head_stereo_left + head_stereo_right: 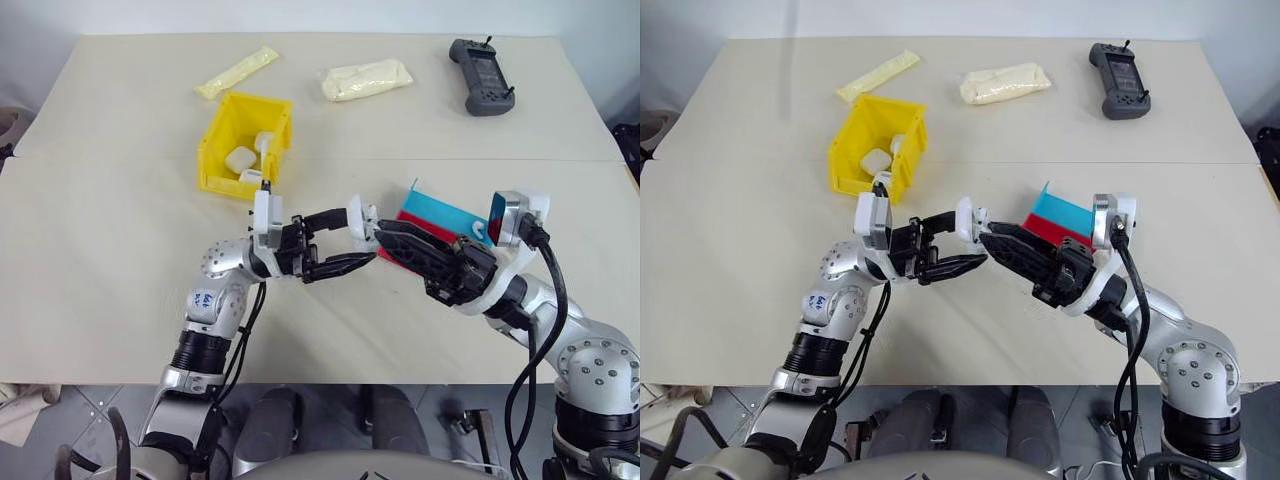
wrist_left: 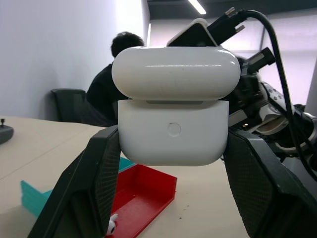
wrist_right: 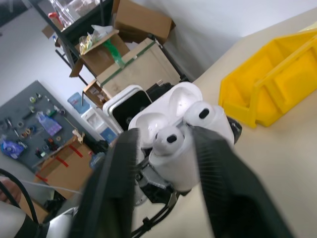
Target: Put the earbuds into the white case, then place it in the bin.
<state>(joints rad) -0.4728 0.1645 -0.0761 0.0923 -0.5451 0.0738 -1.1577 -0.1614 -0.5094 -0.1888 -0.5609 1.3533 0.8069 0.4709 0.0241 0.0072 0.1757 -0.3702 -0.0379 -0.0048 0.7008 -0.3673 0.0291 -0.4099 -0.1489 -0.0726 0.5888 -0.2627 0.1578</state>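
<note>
My left gripper (image 1: 358, 240) is shut on the white case (image 2: 173, 134) and holds it above the table with its lid flipped open. Two earbuds (image 3: 168, 140) sit side by side in the case body, below the open lid (image 3: 163, 111). My right gripper (image 1: 385, 238) reaches in from the right, open, its fingers (image 3: 119, 173) standing on either side of the nearer earbud. The yellow bin (image 1: 215, 150) stands behind and to the left of the grippers, with white items inside. Another small white earbud-like piece (image 2: 113, 225) lies in the red part of the tray.
A red and blue tray (image 1: 440, 215) lies under my right arm. At the back of the table are two pale yellow packets (image 1: 237, 72) (image 1: 366, 78) and a dark handheld controller (image 1: 482, 75). A person (image 2: 114, 74) sits beyond the table.
</note>
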